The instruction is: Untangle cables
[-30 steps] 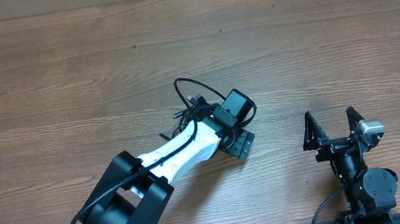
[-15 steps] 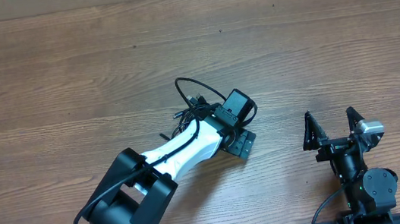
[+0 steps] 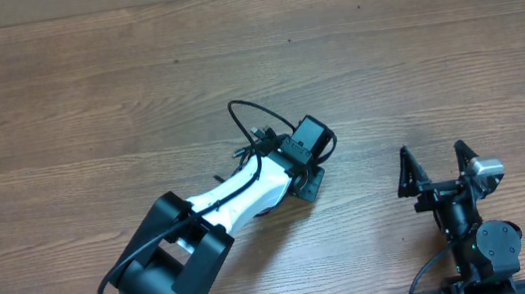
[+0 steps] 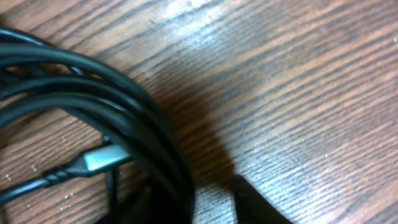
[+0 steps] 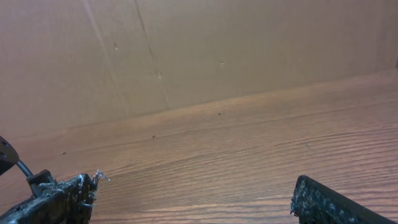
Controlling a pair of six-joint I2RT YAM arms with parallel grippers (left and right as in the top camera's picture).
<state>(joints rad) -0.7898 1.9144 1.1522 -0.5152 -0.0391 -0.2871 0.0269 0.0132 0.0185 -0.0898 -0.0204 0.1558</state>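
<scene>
The cables [image 3: 245,129] lie in a small black tangle at the table's middle. My left gripper [image 3: 289,159] is pressed down right beside and over that tangle. In the left wrist view the cables [image 4: 124,106] fill the left half as thick black coils, with a silver-tipped plug [image 4: 102,158] among them. The coils run down between the fingers of the left gripper [image 4: 193,208]. A strip of bare wood shows between them and the right fingertip [image 4: 252,205]. My right gripper [image 3: 432,156] stands open, apart from the tangle and with nothing in it [image 5: 193,199].
The wooden table [image 3: 86,98] stretches to the left and the back. A brown cardboard wall [image 5: 217,43] rises along its far edge. The left arm's white link [image 3: 234,201] slants from the front left up to the cables.
The left jaws have narrowed around the cable coils and the wrist has shifted slightly. The right arm has not moved.
</scene>
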